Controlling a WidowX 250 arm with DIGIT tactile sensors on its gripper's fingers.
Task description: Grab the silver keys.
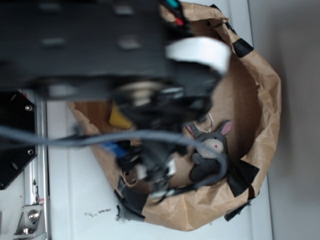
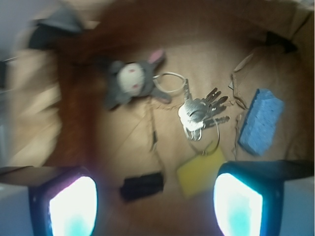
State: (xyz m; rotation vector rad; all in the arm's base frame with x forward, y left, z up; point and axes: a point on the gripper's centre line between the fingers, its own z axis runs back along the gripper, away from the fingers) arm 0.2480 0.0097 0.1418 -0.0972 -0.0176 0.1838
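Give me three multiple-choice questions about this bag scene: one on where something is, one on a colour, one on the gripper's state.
1. In the wrist view, where do the keys lie?
A. between the donkey and the blue sponge
B. on the donkey
C. outside the bag

2. What colour is the sponge just below the keys?
A. green
B. yellow
C. pink

3. How does the gripper stand?
A. shut on the keys
B. shut on the donkey
C. open, holding nothing

Answers: 1 A, donkey to their left, blue sponge to their right. 2 B, the yellow sponge lies there. 3 C, both fingers are wide apart with only bag floor between.
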